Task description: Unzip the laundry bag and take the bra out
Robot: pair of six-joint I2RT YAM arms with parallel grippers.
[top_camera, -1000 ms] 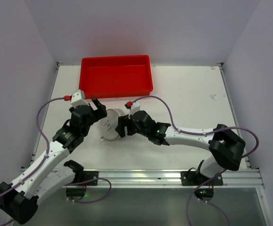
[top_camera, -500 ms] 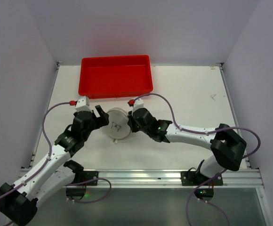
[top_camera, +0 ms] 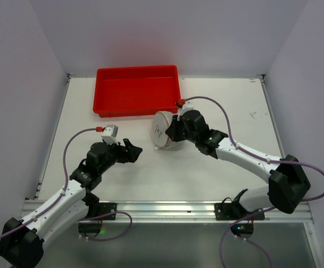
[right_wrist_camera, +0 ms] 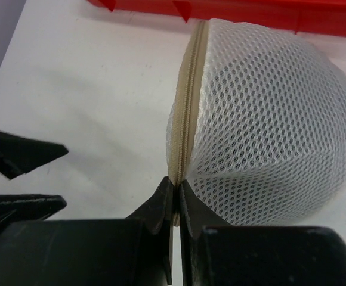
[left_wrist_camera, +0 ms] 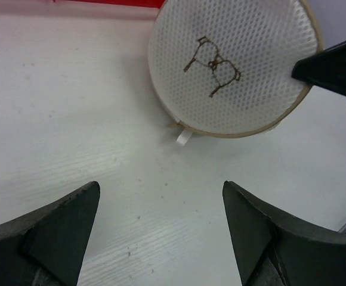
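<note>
Laundry bag (top_camera: pixel 162 131) has just moved. A second ago it lay flat on the desk (top_camera: pixel 223 106) between both sets of jaws. Now it stands on edge just in front of the red tray (top_camera: pixel 137 89), with the lid face and its dark mark (left_wrist_camera: pixel 212 62) turned toward the left side.

Right jaws went from open to clenched. In the right wrist view I see them pinching the tan zipper (right_wrist_camera: pixel 188 101) band at the bag's upper rim. Left jaws have backed off and sit released, wide, well apart from the bag and pointed at the lid.

A small white tab (left_wrist_camera: pixel 184 138) hangs at the bottom of the rim. I take it for the zipper pull, not certain. The zipper looks closed along every stretch I can see. The bra isn't visible; presumably it's inside, but I can't tell through the mesh.

My read: the right side is now the anchor, which frees the left to go for the pull. Unzipping hasn't started.
</note>
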